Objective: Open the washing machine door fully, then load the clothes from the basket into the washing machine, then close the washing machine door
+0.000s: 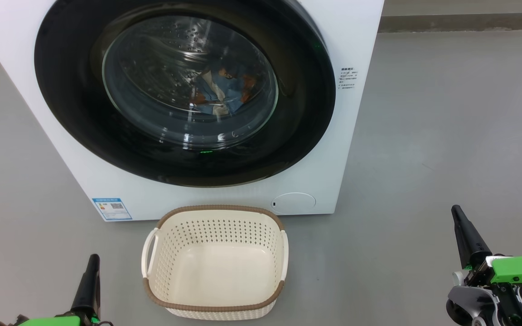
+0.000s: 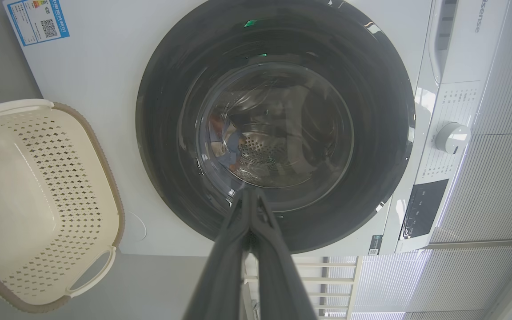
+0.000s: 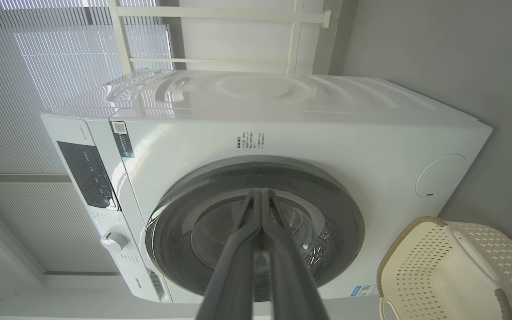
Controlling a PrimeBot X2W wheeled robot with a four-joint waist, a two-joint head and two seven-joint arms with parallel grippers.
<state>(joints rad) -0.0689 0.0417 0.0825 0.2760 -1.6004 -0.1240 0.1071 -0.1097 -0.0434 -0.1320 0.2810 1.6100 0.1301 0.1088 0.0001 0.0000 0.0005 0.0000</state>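
The white washing machine point(image 1: 356, 113) stands ahead with its round black door point(image 1: 66, 90) flush against the front. Behind the glass window, light blue clothes point(image 1: 224, 90) with orange patches lie in the steel drum. On the floor in front sits the cream basket point(image 1: 215, 260) with nothing in it. My left gripper point(image 1: 92, 260) is at the lower left, shut, fingers together, holding nothing. At the lower right my right gripper point(image 1: 456, 210) is shut too and holds nothing. The door point(image 2: 371, 111) fills the left wrist view beyond the left gripper point(image 2: 250, 192); the right gripper point(image 3: 261, 192) points at the door point(image 3: 340, 213).
Grey floor point(image 1: 447, 136) spreads around the machine, with a wall skirting at the far right. A blue label point(image 1: 111, 208) and a round service flap point(image 1: 293, 203) mark the washer's lower front. The control panel and knob point(image 2: 454, 137) sit at the washer's top. A white rack stands behind the washer.
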